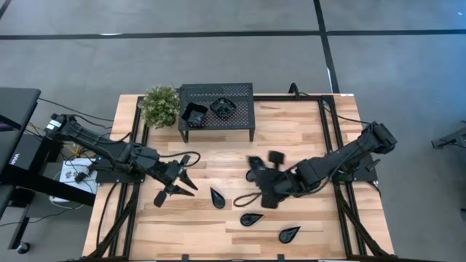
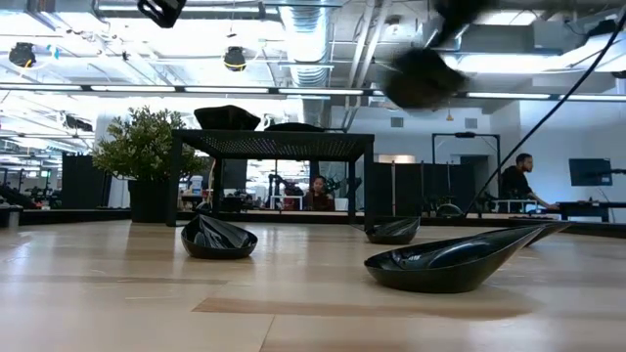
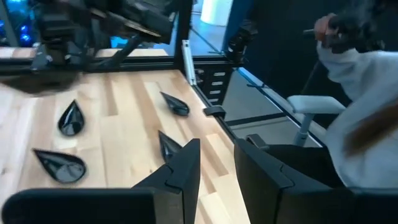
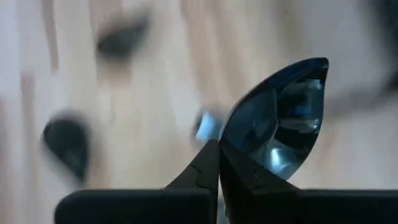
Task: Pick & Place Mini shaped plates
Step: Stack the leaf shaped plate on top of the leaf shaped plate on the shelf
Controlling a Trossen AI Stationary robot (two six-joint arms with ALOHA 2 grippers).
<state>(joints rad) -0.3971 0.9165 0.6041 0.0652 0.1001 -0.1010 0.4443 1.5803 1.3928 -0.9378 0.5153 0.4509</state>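
The right gripper is pinching a leaf-shaped plate by its rim, carrying it; next likely needs travel to the stand.

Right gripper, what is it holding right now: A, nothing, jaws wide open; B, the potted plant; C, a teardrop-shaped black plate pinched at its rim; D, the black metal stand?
C: in the right wrist view the right gripper has its fingers closed on the edge of a glossy teardrop-shaped plate, lifted clear of the wooden table.
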